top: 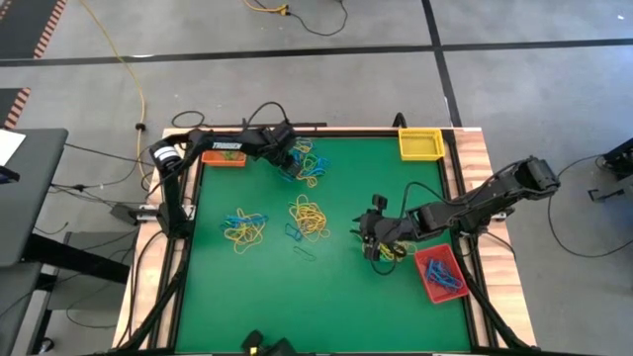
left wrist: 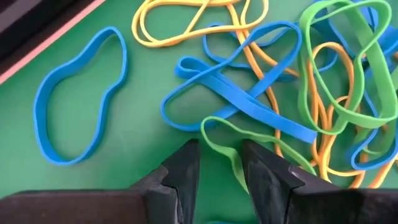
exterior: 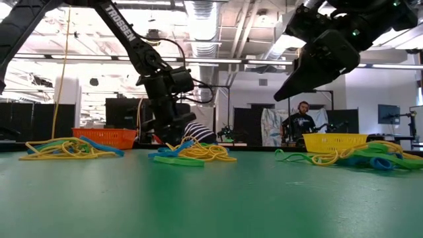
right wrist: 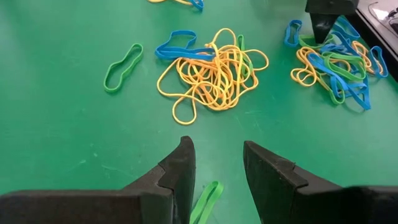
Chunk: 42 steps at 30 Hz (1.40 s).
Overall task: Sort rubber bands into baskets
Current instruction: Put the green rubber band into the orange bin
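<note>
My left arm reached across the far side of the table, bent at the elbow, and its wrist pointed down, so my left gripper sat low over the mat. Its two dark fingers stood a narrow gap apart. My right arm came in from the right edge, stretched toward the middle. My right gripper hung above the mat, its fingers parted and gripping nothing.

Green table, person, yellow floor cable
</note>
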Each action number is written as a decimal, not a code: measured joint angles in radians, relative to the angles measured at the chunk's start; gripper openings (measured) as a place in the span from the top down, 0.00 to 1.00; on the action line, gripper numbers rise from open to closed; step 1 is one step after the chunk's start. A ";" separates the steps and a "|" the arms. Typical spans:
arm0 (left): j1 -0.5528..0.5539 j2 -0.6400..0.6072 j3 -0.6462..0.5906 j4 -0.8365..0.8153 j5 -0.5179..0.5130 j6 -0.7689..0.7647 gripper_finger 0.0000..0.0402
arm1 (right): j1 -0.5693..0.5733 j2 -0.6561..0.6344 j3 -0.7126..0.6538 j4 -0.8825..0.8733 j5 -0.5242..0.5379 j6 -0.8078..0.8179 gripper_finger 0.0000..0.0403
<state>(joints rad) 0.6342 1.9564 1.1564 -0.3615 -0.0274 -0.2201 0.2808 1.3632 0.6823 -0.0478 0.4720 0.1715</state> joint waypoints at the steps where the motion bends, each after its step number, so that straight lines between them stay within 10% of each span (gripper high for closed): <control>1: -0.001 0.000 0.005 -0.002 -0.001 0.006 0.75 | 0.001 0.000 0.000 0.000 0.000 0.000 0.59; 9: -0.015 0.011 0.098 -0.123 0.018 0.135 0.99 | -0.001 0.000 0.000 -0.001 0.000 -0.004 0.59; 26: 0.020 -0.127 0.310 -0.713 -0.326 0.313 1.00 | -0.001 0.000 0.000 -0.020 0.000 -0.008 0.59; 42: 0.270 -0.323 0.293 -0.825 -0.337 0.261 1.00 | -0.001 0.000 0.000 -0.027 0.000 0.003 0.59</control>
<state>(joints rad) 0.9038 1.6334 1.4494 -1.1869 -0.3641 0.0414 0.2794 1.3632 0.6823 -0.0750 0.4721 0.1750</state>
